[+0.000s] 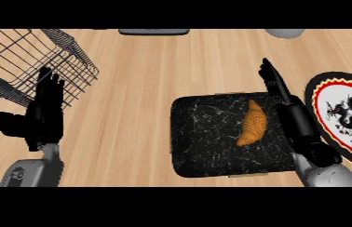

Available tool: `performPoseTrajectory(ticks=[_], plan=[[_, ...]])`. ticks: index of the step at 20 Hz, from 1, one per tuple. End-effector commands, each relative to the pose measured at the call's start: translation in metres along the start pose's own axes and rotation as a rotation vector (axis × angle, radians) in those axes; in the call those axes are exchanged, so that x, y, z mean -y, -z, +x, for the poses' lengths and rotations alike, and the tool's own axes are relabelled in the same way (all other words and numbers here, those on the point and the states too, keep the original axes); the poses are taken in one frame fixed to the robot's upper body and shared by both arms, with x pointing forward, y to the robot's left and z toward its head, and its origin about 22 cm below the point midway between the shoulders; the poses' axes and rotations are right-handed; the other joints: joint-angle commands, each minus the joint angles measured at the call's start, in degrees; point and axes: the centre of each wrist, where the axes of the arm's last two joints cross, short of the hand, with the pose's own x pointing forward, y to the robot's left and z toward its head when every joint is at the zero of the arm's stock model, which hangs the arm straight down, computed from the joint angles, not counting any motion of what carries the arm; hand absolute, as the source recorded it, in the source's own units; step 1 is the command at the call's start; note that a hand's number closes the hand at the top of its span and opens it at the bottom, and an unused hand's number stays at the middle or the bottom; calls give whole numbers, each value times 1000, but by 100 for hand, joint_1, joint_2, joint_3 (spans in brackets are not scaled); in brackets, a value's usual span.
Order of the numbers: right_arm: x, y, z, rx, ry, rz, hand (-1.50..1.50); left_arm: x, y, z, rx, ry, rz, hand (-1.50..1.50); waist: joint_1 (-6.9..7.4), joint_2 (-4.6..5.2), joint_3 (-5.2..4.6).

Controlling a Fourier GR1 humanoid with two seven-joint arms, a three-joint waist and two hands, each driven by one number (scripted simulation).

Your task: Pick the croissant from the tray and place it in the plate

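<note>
Two black hands show above the wooden desk [151,82], one on each side. The right hand [285,100] lies along the right edge of the tray [206,142], its fingers [271,77] straight and pointing away from the robot past the tray's far right corner. They hold nothing. The croissant [252,123] lies in the right part of this dark, marbled tray, lengthwise front to back, with its far tip near the tray's far edge. It sits just beside the right hand, with a narrow strip of tray showing between them. The plate [315,93] has a black scalloped rim, a red ring and a white middle. It lies at the view's right edge, just past the right forearm, and is partly cut off by the frame. The left hand [44,112] rests at the view's left, well apart from the tray, fingers up and relaxed, with nothing in it. Its fingertips overlap the near side of a wire basket [69,40] in the far left corner. Two objects at the far edge, one dark and one grey, are cut off by the frame.
</note>
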Motion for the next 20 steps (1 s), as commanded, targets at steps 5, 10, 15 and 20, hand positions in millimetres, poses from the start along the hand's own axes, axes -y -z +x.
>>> performPoseTrajectory(ticks=[5, 10, 15, 20], plan=[[9, 28, 23, -210, 167, 34, 150, 12, -24, -32, -200, 215, -148, 0, -58, 24, -23], [94, 16, 19, -155, -894, 137, 150, -7, -33, -40, -234, 223, -162, 0, -219, 34, -132], [21, -10, -21, -223, -123, -271, -150, 1, -43, -41, -295, 214, -179, 0, -320, 50, 29], [22, -34, -33, -147, -184, 34, -150, 8, -36, -41, -313, 236, -210, 0, -168, 52, -21]])
